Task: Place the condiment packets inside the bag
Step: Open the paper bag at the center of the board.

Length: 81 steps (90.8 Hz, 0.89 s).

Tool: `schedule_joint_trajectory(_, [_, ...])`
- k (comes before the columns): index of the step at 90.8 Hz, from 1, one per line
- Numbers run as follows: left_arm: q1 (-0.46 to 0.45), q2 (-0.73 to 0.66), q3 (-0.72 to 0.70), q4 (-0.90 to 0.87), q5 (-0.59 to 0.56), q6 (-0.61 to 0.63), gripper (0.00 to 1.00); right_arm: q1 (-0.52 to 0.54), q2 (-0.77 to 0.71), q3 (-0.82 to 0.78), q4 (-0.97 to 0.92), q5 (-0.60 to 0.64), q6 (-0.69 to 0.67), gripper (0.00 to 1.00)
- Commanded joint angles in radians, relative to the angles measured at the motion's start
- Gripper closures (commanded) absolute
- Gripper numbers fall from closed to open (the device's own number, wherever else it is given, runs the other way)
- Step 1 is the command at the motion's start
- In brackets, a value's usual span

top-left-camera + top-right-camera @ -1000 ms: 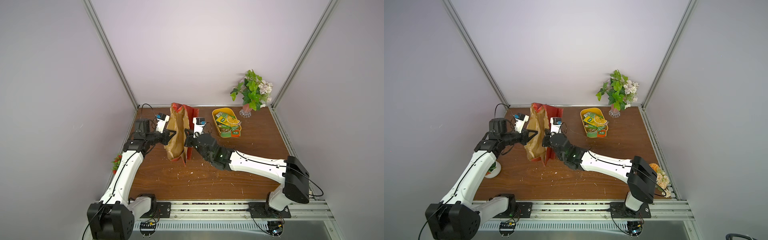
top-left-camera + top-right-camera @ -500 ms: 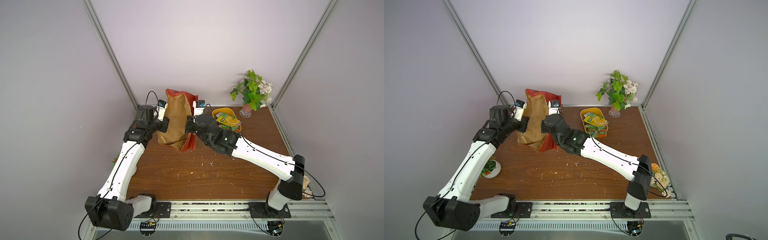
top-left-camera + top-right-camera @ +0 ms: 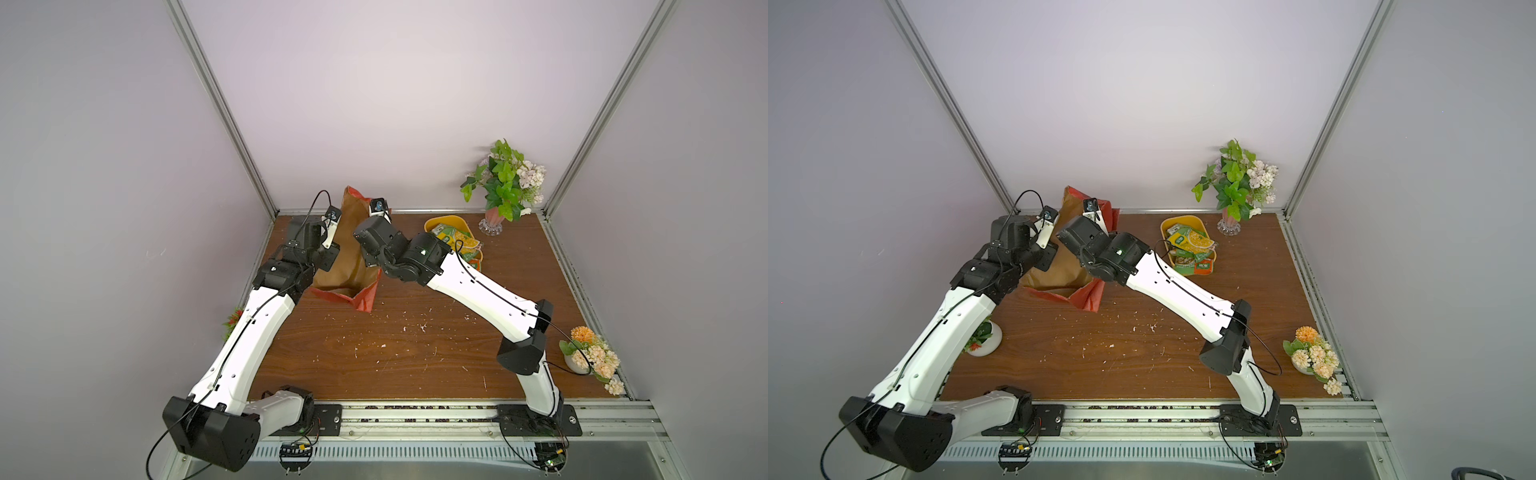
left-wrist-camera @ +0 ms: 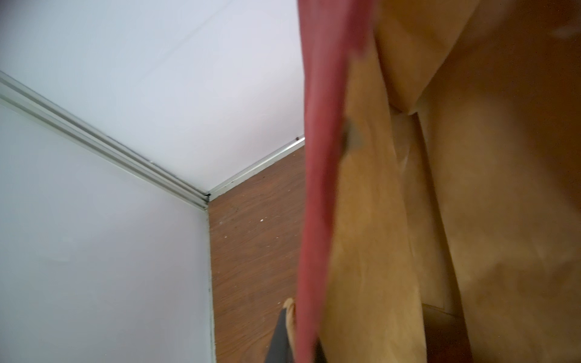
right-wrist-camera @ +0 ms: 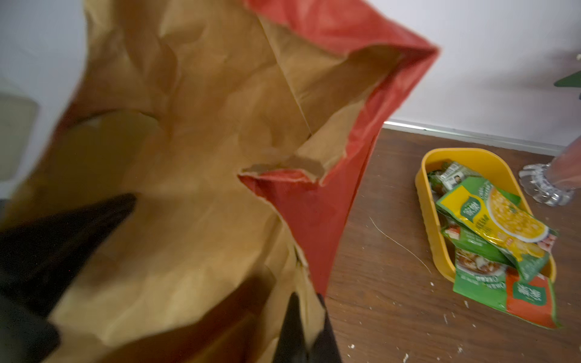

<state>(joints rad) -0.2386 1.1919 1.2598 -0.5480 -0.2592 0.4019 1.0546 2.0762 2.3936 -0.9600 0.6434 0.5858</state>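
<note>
The red bag (image 3: 348, 266) (image 3: 1061, 270) stands at the back left of the table, its brown inside facing up and its mouth held apart by both arms. My left gripper (image 4: 300, 339) is shut on the bag's left rim (image 4: 317, 188). On the opposite rim (image 5: 301, 276), my right gripper (image 5: 307, 317) is also shut. In both top views the fingertips are hidden behind the wrists and the paper. The condiment packets (image 3: 456, 241) (image 3: 1192, 247) (image 5: 490, 226), green, yellow and orange-red, lie heaped in a yellow tub (image 5: 424, 176) right of the bag.
A glass vase of flowers (image 3: 503, 187) stands in the back right corner, next to the tub (image 3: 1177, 219). A pot of orange flowers (image 3: 590, 353) sits at the right edge, and a small plant pot (image 3: 982, 336) at the left edge. White crumbs dot the wooden table (image 3: 395, 353).
Both arms have risen and swung toward the back wall, lifting the bag by its rims. The bag went from slumped and folded to taller, with its mouth spread wider.
</note>
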Motion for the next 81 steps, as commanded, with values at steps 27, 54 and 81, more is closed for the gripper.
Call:
schedule_joint_trajectory(27, [-0.007, -0.024, -0.034, 0.067, -0.136, 0.078, 1.00, 0.000, -0.268, -0.348, 0.063, 0.027, 0.019, 1.00])
schedule_joint_trajectory(54, [-0.008, -0.070, 0.037, -0.067, 0.146, -0.026, 0.52, -0.029, -0.405, -0.570, 0.249, -0.178, -0.036, 1.00])
schedule_joint_trajectory(81, [-0.007, -0.126, 0.054, -0.098, 0.455, -0.172, 0.31, -0.113, -0.454, -0.728, 0.462, -0.406, -0.034, 1.00])
